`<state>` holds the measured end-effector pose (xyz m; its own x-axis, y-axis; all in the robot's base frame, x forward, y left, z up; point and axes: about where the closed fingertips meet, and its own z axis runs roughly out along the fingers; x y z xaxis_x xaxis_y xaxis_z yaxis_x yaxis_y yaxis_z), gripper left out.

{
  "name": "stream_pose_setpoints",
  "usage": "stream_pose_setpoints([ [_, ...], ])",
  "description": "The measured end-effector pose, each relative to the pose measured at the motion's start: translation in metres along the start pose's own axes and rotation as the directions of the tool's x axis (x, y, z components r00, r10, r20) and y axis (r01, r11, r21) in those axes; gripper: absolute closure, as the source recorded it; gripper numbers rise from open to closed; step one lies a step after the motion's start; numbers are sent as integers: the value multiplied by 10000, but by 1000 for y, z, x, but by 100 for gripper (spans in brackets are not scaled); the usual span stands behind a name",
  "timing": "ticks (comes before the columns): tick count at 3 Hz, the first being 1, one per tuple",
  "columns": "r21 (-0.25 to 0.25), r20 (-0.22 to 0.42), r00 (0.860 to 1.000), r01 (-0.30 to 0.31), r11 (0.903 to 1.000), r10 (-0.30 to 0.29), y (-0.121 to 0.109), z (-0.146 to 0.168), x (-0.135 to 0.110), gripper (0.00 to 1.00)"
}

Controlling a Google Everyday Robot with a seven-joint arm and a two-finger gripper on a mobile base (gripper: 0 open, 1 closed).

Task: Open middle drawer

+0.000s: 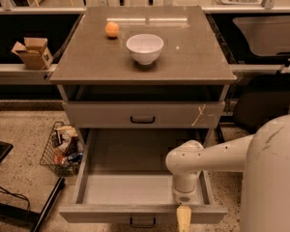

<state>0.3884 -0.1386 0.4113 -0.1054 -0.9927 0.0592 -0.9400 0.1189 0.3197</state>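
The middle drawer [111, 214] is pulled far out of the grey cabinet toward me. Its plain front is at the bottom of the view, with a small black bar handle [142, 222] at its centre. Its deep grey tray [125, 187] is bare inside. My gripper [183, 219] hangs from the white arm [186, 166], pointing down at the right part of the drawer's front edge, to the right of the handle. Above the open drawer is a shut drawer front [111, 114] with a pale crossed mark [200, 114].
A white bowl [145, 48] and an orange [112, 29] sit on the cabinet top. A wire basket of items [63, 149] stands on the floor to the left. A cardboard box [33, 52] sits on the left shelf. My white body [273, 178] fills the lower right.
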Motion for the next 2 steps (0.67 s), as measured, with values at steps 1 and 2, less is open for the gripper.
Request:
stream_pose_setpoints([
  [1,358,-31,9999,-98,9993,99,7,-13,3,0],
  [2,864,-340,9994,63,9962,-34,45,-52,10,0],
])
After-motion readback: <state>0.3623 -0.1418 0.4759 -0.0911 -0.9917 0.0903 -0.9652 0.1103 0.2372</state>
